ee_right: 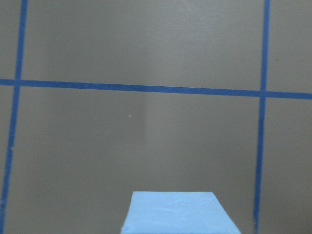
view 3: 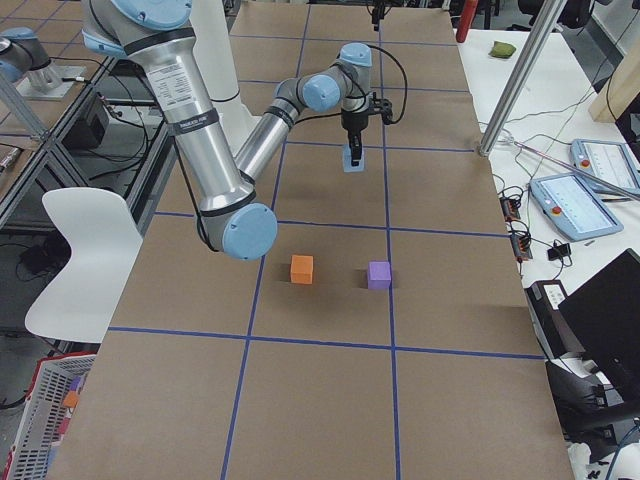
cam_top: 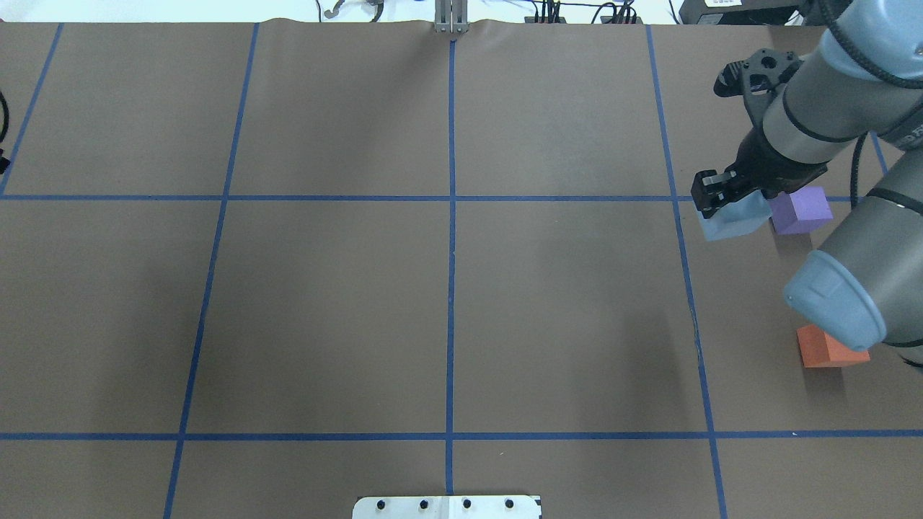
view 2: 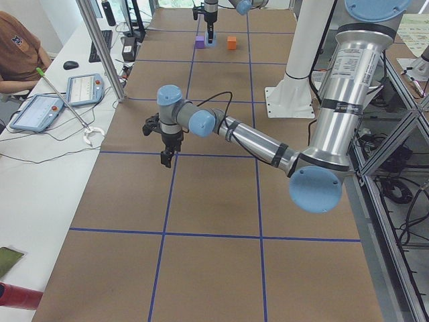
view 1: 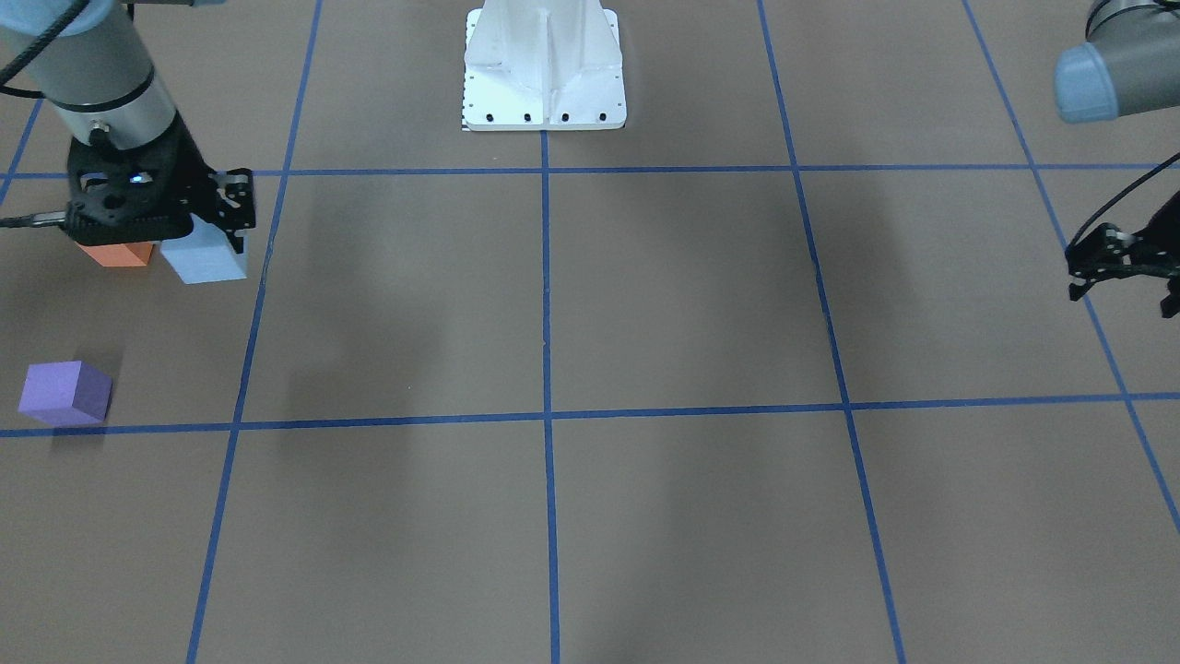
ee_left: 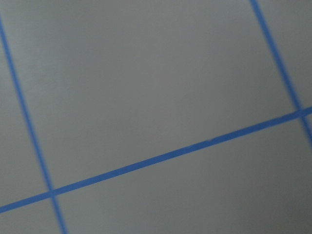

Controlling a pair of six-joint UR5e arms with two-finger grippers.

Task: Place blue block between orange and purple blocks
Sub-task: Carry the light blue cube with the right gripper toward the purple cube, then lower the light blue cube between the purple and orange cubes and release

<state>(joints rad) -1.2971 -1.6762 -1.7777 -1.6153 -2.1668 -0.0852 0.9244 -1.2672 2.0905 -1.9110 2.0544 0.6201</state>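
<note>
My right gripper (view 1: 199, 242) is shut on the light blue block (view 1: 206, 260) and holds it in the air above the table, on the table-centre side of the other two blocks. The block also shows in the overhead view (cam_top: 734, 222) and at the bottom of the right wrist view (ee_right: 178, 214). The orange block (cam_top: 829, 349) and the purple block (cam_top: 800, 209) lie on the table at its right end with a gap between them. They also show in the exterior right view: the orange block (view 3: 302, 268), the purple block (view 3: 378, 275). My left gripper (view 1: 1123, 300) hangs open and empty over the table's left part.
The white robot base plate (view 1: 544, 74) sits at the table's middle on the robot's side. Blue tape lines (cam_top: 451, 288) grid the brown table. A side bench with tablets (view 3: 590, 190) and a metal post (view 3: 520, 75) runs along the operators' edge.
</note>
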